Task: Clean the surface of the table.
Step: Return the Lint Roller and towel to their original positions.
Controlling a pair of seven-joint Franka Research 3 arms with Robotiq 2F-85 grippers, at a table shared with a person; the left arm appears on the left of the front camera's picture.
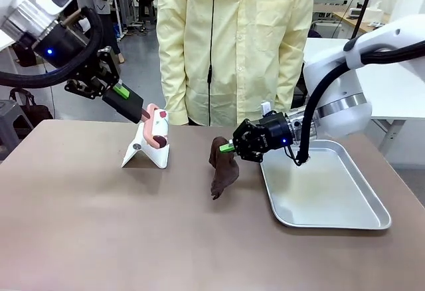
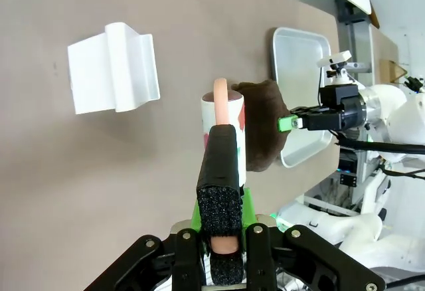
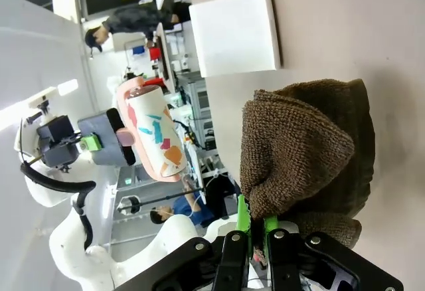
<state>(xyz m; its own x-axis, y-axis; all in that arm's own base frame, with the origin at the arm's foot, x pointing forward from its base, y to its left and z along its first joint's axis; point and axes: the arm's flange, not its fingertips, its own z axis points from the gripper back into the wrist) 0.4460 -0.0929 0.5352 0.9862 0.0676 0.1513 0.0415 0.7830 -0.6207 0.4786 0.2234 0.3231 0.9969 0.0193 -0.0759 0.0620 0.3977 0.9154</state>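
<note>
The table (image 1: 99, 238) has a matte brown top. My left gripper (image 1: 133, 107) is shut on the pink handle of a lint roller (image 1: 158, 126), held just above a white stand (image 1: 147, 148). From the left wrist, the lint roller (image 2: 229, 125) points away from the fingers, with the white stand (image 2: 113, 68) farther off on the table (image 2: 99, 185). My right gripper (image 1: 229, 147) is shut on a dark brown cloth (image 1: 223, 168) that hangs down to the tabletop. In the right wrist view the cloth (image 3: 305, 151) bunches above the fingers, and the lint roller (image 3: 156, 135) shows beyond it.
A shiny steel tray (image 1: 358, 188) lies at the right of the table, under my right arm. A person in a pale yellow coat (image 1: 232, 38) stands at the far edge behind the stand and cloth. The near half of the tabletop is bare.
</note>
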